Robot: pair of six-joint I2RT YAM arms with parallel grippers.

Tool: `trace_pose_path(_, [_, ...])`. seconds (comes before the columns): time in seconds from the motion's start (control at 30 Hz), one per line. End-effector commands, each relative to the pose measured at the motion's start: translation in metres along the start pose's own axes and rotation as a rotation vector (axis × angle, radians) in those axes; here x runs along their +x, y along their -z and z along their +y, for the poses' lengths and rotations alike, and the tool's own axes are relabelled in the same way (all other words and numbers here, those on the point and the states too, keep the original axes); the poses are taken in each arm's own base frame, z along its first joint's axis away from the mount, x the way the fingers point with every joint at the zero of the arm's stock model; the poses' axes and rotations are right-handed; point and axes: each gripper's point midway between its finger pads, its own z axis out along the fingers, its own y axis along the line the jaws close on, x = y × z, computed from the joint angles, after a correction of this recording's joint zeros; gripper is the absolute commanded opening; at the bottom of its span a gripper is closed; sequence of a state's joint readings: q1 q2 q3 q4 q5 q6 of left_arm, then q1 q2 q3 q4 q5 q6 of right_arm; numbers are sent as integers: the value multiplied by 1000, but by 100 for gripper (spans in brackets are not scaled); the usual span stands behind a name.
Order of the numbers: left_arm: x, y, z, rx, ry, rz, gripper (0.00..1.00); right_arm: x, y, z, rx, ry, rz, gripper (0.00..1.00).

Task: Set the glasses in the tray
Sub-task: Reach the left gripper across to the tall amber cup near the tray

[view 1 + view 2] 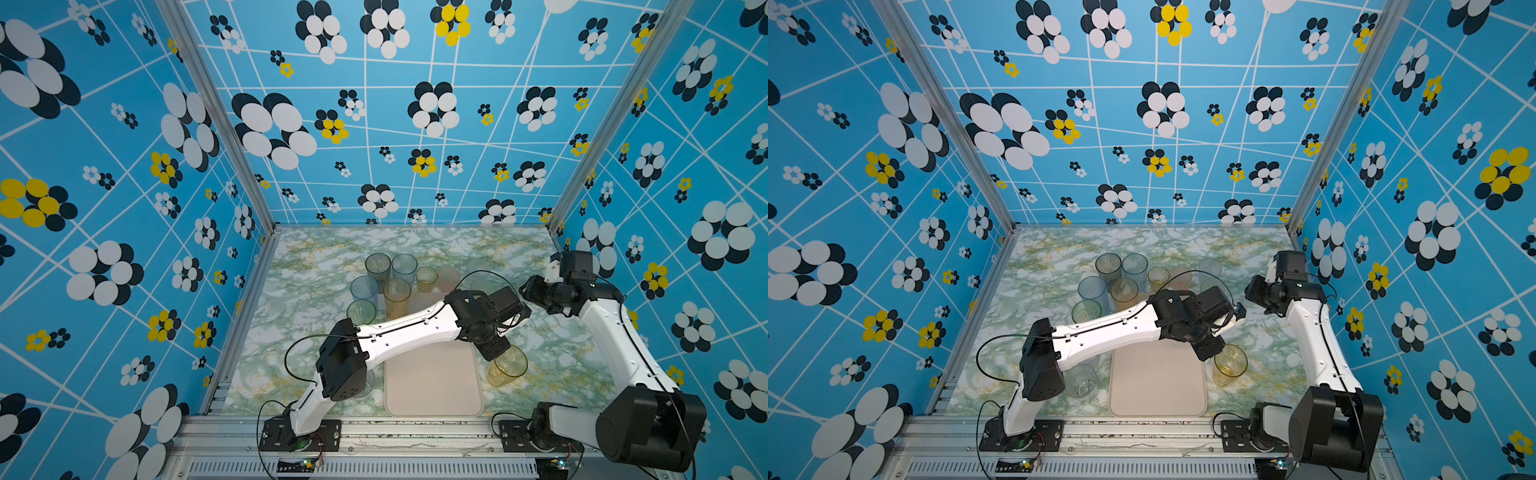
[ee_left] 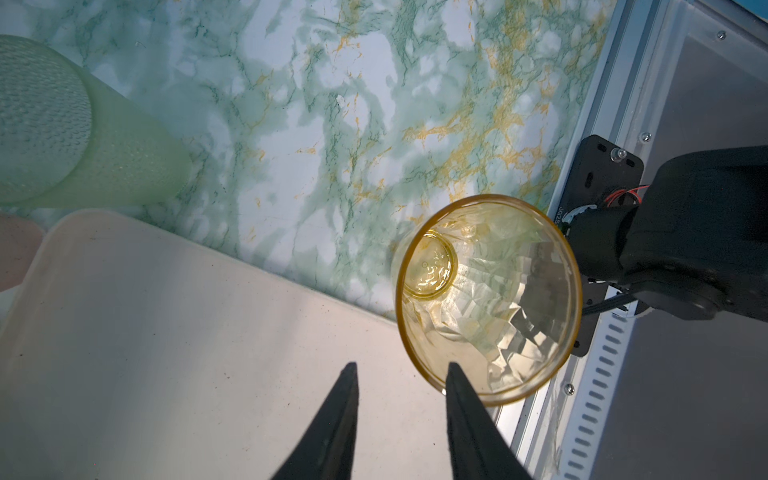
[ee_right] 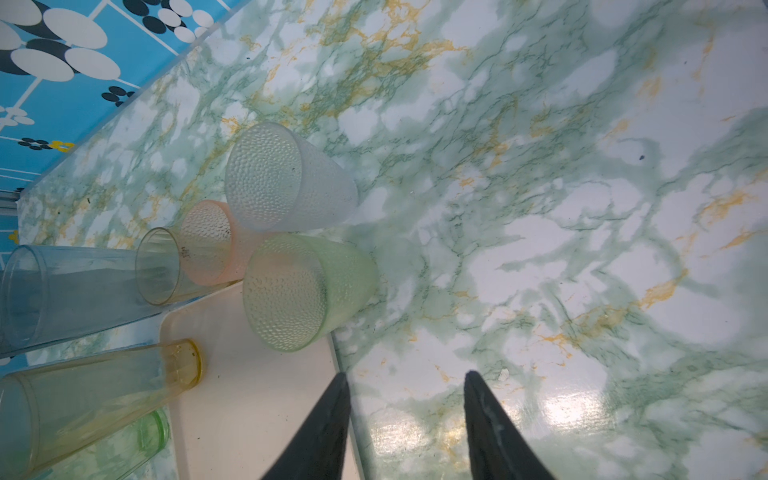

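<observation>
Amber and faceted, the tumbler I am after, the amber tumbler (image 2: 490, 299), stands upright on the desk (image 1: 307, 291) just beside the right long edge of the tray (image 2: 166, 332), outside it. The left pincer (image 2: 401, 365) hangs over that edge, released and gripping nothing. One finger overlaps the near rim of the tumbler, and the gap between the fingers lies over bare tray rather than over the glass wall.

Closing from here would, I judge, pinch air or shove the rim sideways and tip the tumbler toward the desk's front edge. The wall looks faceted, so a shallow grip could slip. If I drag instead of lifting, the tray's low rim could catch the base.

The other glasses (image 1: 395, 282) crowd the tray's far end, where a frosted green tumbler (image 3: 299, 291) stands at its corner. The left arm (image 1: 407, 328) reaches across right in front of them, so a careless swing could topple several. The right pincer (image 3: 405, 374), also released and empty, hovers over bare desk close to the left wrist, and the two could collide.
</observation>
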State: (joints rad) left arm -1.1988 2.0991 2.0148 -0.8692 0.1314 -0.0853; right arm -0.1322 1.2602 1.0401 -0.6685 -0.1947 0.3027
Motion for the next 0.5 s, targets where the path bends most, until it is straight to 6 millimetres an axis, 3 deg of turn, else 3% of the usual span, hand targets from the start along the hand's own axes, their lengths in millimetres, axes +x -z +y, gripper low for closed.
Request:
trace_pose_path(0.0, [-3, -5, -4, 3, -17, 8, 37, 4, 2, 1, -20, 13, 0, 47])
trace_pose_path(0.47, [-6, -17, -7, 7, -29, 19, 36, 8, 3, -1, -24, 16, 4, 47])
